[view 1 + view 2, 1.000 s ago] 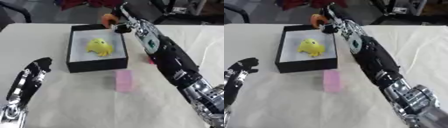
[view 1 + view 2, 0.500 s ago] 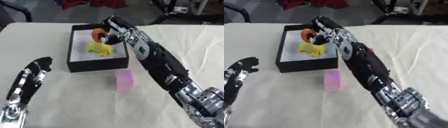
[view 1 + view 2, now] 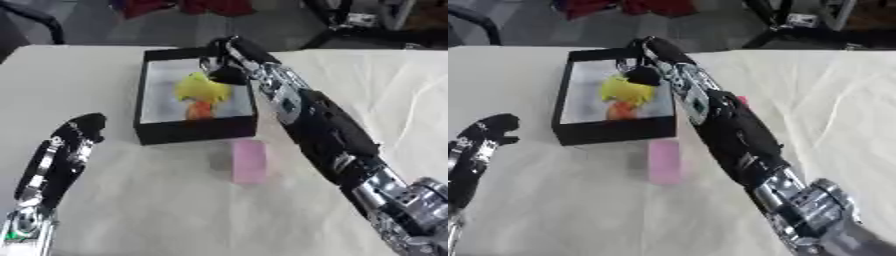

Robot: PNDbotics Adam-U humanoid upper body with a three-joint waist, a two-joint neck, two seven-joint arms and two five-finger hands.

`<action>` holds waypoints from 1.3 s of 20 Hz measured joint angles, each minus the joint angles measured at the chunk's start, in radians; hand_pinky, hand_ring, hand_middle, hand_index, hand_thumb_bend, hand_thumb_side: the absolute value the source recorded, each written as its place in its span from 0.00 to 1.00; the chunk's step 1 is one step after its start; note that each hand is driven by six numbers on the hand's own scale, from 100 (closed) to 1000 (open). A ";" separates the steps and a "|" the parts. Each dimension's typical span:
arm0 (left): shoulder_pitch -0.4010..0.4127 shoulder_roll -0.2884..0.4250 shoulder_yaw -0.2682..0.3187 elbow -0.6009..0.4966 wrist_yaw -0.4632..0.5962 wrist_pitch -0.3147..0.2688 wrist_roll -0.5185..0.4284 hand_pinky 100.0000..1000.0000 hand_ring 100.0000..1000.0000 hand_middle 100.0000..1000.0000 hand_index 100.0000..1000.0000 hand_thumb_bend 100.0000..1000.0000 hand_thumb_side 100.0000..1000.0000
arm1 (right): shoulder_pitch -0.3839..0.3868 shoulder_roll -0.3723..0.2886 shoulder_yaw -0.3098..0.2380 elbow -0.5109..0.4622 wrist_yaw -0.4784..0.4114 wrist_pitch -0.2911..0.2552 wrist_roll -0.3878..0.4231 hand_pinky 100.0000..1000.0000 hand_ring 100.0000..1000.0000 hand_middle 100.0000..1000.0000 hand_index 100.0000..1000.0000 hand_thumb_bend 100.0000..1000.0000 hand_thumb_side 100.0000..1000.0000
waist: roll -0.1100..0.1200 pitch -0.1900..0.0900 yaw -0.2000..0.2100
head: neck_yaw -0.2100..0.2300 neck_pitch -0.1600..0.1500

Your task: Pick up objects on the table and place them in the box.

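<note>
The right hand (image 3: 226,64) hangs over the far right part of the black box (image 3: 194,131); its fingers are a dark blur against the box wall, so whether they are spread or curled cannot be told. Inside the box a yellow toy (image 3: 202,90) lies on the white floor with an orange object (image 3: 200,110) touching its near side. A pink block (image 3: 249,160) lies on the worktop (image 3: 157,210) just in front of the box. A pink bit (image 3: 742,100) peeks out behind the right forearm, mostly hidden. The left hand (image 3: 77,135) rests at the lower left, fingers relaxed, its arm cut off by the frame. Half a second ago the orange object was in the right hand above the yellow toy; now it lies in the box.
</note>
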 measured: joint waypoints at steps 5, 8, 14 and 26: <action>0.000 0.000 0.001 0.000 0.000 0.001 0.002 0.77 0.81 0.73 0.80 0.16 0.71 | 0.009 -0.023 0.005 -0.022 0.000 -0.026 0.028 0.78 0.65 0.58 0.89 0.00 0.80 | 0.000 0.001 -0.007 | 0.006 0.000; 0.001 0.000 0.006 0.000 -0.001 0.003 0.005 0.77 0.81 0.73 0.80 0.16 0.71 | 0.019 -0.046 0.013 -0.072 -0.025 -0.038 0.045 0.79 0.65 0.58 0.89 0.00 0.79 | 0.000 0.001 -0.014 | 0.015 0.000; 0.011 0.006 0.016 0.000 -0.008 0.005 0.014 0.77 0.81 0.73 0.80 0.17 0.71 | 0.049 -0.096 0.055 -0.170 -0.084 -0.043 0.069 0.81 0.69 0.65 0.89 0.00 0.69 | -0.011 0.001 -0.047 | 0.047 0.000; 0.026 0.028 0.031 0.000 -0.022 0.008 0.030 0.77 0.81 0.73 0.80 0.17 0.71 | 0.325 -0.397 0.144 -0.482 -0.275 -0.224 0.154 0.87 0.80 0.82 0.94 0.02 0.71 | -0.025 0.001 -0.073 | 0.098 0.000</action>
